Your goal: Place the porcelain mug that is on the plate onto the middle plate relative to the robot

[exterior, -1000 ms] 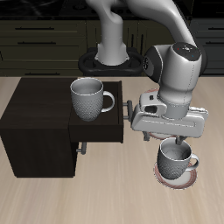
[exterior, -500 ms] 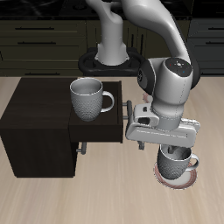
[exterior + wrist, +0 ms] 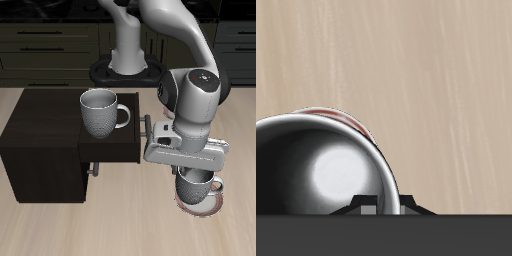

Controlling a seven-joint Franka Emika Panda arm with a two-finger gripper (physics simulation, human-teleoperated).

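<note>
My claw (image 3: 196, 172) sits low over the porcelain mug (image 3: 196, 186) on the plate (image 3: 201, 204), at my base's six o'clock; its fingers are closed on the mug's rim.

We look down from the front, high up; our wrist camera looks close into the porcelain mug (image 3: 197, 187) (image 3: 321, 175), seen in both.

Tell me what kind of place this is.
Likely a simulated kitchen: dark drawer cabinets behind a wooden table, with a porcelain mug on a plate and another mug on a dark cabinet.
</note>
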